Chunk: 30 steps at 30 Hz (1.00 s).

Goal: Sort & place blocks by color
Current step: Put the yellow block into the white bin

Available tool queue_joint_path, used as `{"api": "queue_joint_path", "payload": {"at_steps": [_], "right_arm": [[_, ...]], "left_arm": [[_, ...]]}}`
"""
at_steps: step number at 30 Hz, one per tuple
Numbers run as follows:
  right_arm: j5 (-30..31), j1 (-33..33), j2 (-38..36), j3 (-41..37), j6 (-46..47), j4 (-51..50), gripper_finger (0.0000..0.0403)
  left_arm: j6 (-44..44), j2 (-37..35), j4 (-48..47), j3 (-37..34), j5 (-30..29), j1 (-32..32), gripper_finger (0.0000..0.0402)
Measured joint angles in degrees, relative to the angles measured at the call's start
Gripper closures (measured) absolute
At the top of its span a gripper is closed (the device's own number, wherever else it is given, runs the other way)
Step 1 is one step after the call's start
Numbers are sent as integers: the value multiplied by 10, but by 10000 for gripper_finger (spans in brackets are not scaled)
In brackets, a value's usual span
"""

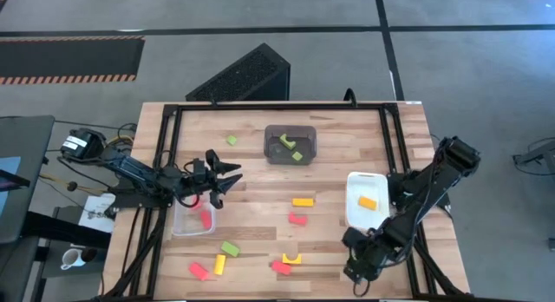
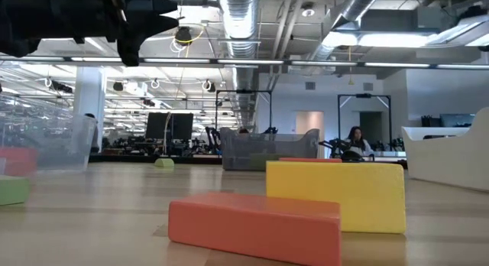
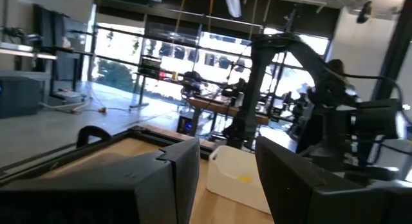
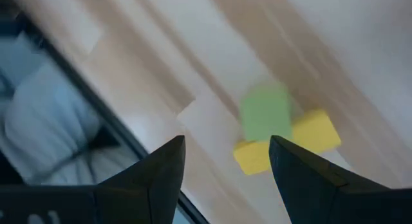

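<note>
Hovering over the clear bin [image 1: 184,222] at table left, the left gripper [image 1: 227,179] has its fingers part open with nothing between them; two red blocks [image 1: 206,218] already lie in that bin. Near-left on the table [image 1: 260,176]: red block [image 1: 199,271], yellow block [image 1: 219,264], green block [image 1: 230,248]. Far-left, a lone green block [image 1: 231,140]. Far centre, the dark grey bin [image 1: 290,144] holds green pieces. Mid-table: yellow bar [image 1: 302,201], red block [image 1: 297,219], and near-centre a red block [image 1: 281,267] beside a yellow arch [image 1: 291,259]. White bin [image 1: 366,198] on the right holds one yellow block [image 1: 368,202]. Right gripper [image 1: 357,269] sits at the near-right edge, fingers [image 4: 154,179] part open and empty; its wrist view shows a green cube on a yellow block [image 4: 309,135].

Blocks look light, rigid, smooth and probably slippery; best pinched across flat parallel faces, bars across the short width.
</note>
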Motion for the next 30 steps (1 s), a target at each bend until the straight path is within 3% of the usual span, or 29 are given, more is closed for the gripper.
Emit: {"api": "queue_joint_path", "payload": {"at_steps": [11, 20, 30], "right_arm": [[45, 55, 18, 0, 235, -26, 155], [-6, 61, 109, 1, 276, 25, 155], [-3, 60, 117, 2, 304, 17, 155]], "left_arm": [[-35, 0, -15, 0, 62, 0, 263], [-61, 0, -32, 0, 97, 0, 263], [-61, 0, -33, 0, 97, -15, 263]]}}
